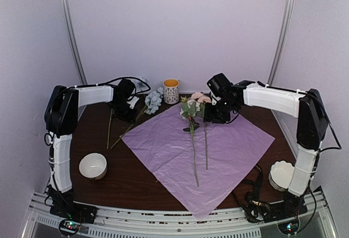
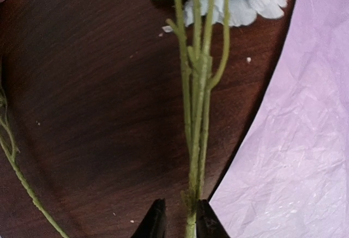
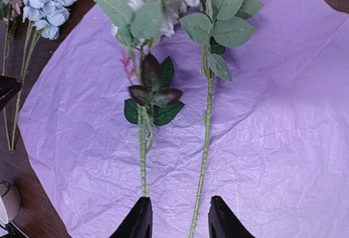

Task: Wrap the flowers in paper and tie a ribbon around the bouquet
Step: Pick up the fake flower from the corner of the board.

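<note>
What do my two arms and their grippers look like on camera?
Both match. The left arm and right arm have smooth white shells on the links and black joint housings. Thin black cables loop along them. The left gripper and right gripper each have two black, tapering fingers. No markings are readable.

Left arm point(image 1: 82, 97), right arm point(image 1: 272, 99) extended, jaws parted
</note>
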You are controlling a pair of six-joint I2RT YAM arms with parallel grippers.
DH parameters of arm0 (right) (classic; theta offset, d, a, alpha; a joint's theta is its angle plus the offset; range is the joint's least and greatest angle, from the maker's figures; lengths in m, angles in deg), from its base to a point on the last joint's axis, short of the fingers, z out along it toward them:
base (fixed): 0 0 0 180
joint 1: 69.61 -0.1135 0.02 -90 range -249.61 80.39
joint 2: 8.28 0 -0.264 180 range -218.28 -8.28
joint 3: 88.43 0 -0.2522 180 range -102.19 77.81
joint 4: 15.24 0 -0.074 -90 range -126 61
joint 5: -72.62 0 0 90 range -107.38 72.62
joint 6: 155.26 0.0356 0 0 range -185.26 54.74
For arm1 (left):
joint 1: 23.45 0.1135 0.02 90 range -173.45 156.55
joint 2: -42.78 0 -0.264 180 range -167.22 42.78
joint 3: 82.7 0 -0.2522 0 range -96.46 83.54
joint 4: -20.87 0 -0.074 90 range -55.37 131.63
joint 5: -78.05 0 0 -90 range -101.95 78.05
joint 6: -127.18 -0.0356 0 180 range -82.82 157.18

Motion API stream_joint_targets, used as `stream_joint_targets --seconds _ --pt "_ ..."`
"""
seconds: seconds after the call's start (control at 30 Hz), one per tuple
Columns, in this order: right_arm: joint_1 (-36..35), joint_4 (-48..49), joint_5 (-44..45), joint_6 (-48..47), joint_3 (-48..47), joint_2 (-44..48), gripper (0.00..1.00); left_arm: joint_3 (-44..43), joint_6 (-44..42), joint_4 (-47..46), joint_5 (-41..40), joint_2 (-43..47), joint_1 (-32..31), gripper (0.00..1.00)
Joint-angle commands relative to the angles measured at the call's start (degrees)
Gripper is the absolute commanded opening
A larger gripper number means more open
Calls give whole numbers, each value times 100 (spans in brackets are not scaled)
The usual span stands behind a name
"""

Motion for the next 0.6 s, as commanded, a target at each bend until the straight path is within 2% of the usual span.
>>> stream_joint_targets --seconds 0.0,0.33,0.57 --pt "-20 -175 310 -123 104 373 36 -168 -157 86 77 -229 39 20" --pt "-28 -111 252 -236 99 895 37 -440 -247 316 271 -477 183 20" --pt "-28 -92 337 -282 255 1122 38 -176 -397 -28 718 15 189 31"
